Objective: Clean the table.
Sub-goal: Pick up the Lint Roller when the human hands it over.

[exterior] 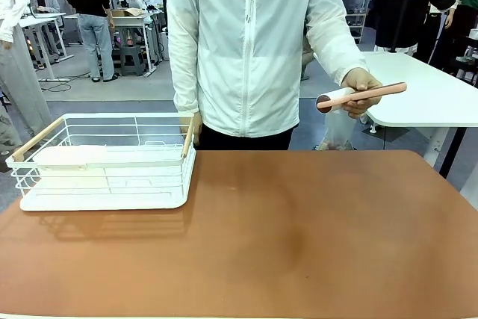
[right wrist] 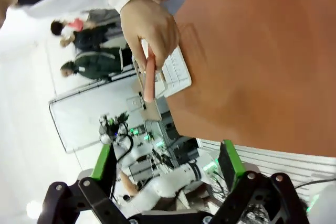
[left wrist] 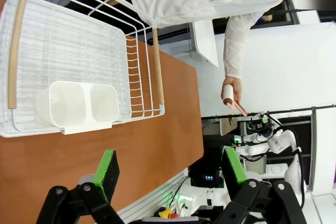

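Observation:
The reddish-brown table [exterior: 299, 237] stretches across the front view. Beyond its far right corner a person in a white jacket holds a lint roller [exterior: 358, 97] with a pink handle in one hand [exterior: 364, 81], above the floor beside the table. In the left wrist view my left gripper [left wrist: 169, 167] is open over the table [left wrist: 157, 129], with nothing between its green pads; the roller [left wrist: 231, 98] is far off. My right gripper [right wrist: 166, 160] is open too, off the table's [right wrist: 262, 66] edge, with the hand and the roller's pink handle [right wrist: 149, 80] ahead of it.
A white wire basket [exterior: 104, 158] with wooden handles stands at the table's far left, holding a white two-cup insert [left wrist: 79, 103]. The person's other hand rests at its right handle. A smaller white-topped table [exterior: 426, 87] stands at the back right.

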Action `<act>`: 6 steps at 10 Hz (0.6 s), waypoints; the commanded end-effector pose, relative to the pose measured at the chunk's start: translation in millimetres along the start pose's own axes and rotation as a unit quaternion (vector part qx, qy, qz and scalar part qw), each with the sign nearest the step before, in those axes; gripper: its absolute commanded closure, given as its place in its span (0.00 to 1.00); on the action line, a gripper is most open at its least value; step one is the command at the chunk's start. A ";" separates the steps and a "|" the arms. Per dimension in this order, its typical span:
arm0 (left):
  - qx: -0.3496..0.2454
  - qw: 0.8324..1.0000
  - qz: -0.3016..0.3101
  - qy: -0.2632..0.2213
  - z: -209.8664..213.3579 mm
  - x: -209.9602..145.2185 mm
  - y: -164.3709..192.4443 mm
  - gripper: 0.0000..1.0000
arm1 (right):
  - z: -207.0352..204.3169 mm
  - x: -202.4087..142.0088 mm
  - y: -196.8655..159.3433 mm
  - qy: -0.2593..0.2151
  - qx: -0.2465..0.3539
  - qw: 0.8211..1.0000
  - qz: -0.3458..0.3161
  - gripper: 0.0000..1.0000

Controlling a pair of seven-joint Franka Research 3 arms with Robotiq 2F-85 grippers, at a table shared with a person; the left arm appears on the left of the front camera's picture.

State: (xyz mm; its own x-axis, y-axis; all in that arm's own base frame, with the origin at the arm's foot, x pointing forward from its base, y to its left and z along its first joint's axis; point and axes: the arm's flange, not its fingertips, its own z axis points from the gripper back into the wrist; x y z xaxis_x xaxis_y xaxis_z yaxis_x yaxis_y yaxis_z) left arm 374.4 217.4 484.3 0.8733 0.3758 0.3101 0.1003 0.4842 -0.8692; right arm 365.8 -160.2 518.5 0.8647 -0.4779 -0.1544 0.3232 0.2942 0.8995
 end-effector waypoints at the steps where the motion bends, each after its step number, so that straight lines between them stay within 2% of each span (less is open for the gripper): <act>1: -0.007 1.000 -0.002 0.000 2.3 -0.8 0.0 0.00 | -37.1 -18.9 22.6 -0.033 -0.004 0.998 -0.052 0.00; 4: -0.007 1.000 -0.002 0.000 2.3 -0.8 0.0 0.00 | -82.2 -32.1 39.7 -0.071 -0.011 0.994 -0.081 0.00; 6: -0.007 1.000 -0.002 0.000 2.3 -0.8 0.0 0.00 | -107.7 -43.0 42.3 -0.091 -0.020 0.994 -0.063 0.00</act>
State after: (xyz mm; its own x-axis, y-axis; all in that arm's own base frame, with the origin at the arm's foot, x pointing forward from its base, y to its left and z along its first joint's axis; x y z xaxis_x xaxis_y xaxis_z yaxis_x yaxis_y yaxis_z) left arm 374.5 217.3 484.2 0.8735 0.3755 0.3097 0.0999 0.4845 -0.8691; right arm 388.1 -56.3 521.9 0.7535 -0.6260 -0.2011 0.4440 0.2589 0.8578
